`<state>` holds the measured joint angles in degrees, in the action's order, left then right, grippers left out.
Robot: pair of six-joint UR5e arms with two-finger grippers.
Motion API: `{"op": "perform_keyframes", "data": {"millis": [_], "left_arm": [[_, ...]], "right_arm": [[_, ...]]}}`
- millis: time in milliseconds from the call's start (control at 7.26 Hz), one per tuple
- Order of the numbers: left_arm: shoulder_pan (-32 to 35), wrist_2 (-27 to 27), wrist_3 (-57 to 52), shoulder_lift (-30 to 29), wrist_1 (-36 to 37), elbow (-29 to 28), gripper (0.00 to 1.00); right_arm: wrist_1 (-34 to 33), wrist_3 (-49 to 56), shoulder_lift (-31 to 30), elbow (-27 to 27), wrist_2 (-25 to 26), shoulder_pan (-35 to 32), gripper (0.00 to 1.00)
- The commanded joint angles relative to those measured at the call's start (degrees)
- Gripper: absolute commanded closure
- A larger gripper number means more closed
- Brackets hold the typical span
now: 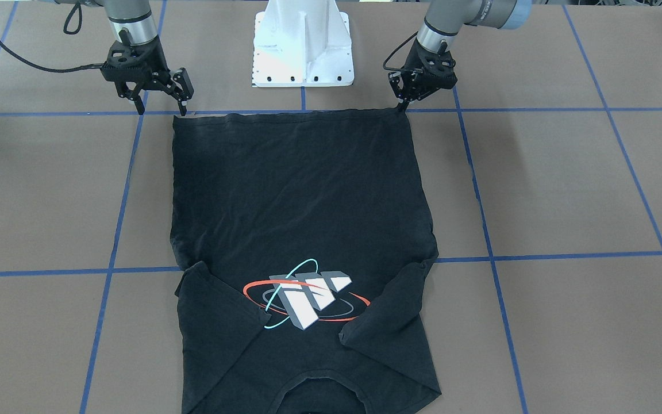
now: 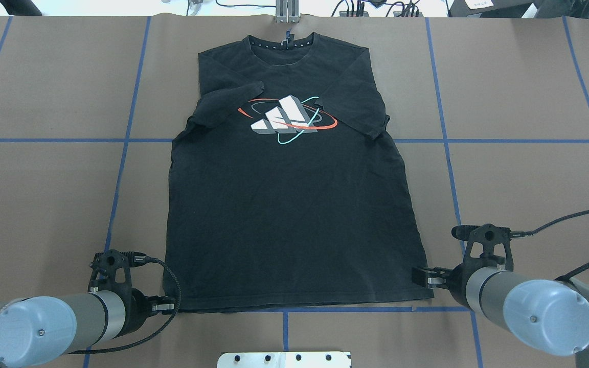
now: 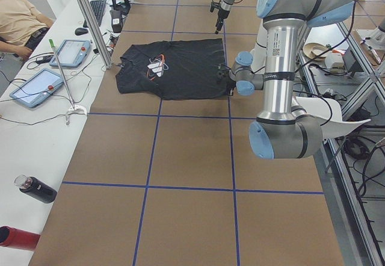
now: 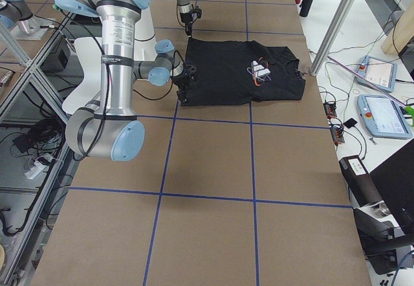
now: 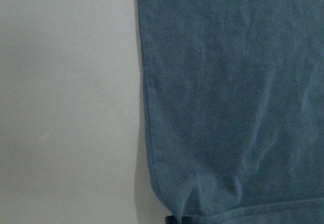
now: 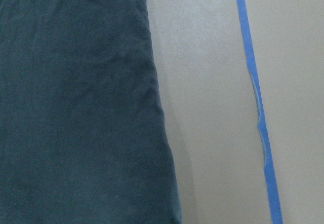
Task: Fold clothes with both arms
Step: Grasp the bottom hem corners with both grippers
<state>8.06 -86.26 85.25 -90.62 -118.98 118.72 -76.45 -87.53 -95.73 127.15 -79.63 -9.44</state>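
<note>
On the brown, blue-taped table, a black T-shirt lies flat and print-up, collar away from the robot. Both short sleeves are already turned in over the chest, and the hem-to-collar fold looks still to do. The left gripper appears pinched on one hem corner, though the view is tight, while the right gripper stands spread-fingered at the other corner, gripping nothing; no container is in play.
</note>
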Motion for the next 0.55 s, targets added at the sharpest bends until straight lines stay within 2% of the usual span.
{"op": "perform_keyframes", "data": {"millis": [0, 138, 413], "left_arm": [[0.0, 1.9, 0.0, -0.1, 0.1, 0.8, 1.0], [0.1, 1.9, -0.2, -0.1, 0.1, 0.8, 1.0], [0.2, 1.9, -0.2, -0.2, 0.0, 0.8, 1.0]], "right_arm": [[2.5, -4.2, 0.1, -3.4, 4.6, 4.3, 0.23], [5.7, -4.4, 0.0, -6.2, 6.1, 5.1, 0.24], [6.1, -4.8, -0.2, -6.2, 6.7, 5.5, 0.37]]}}
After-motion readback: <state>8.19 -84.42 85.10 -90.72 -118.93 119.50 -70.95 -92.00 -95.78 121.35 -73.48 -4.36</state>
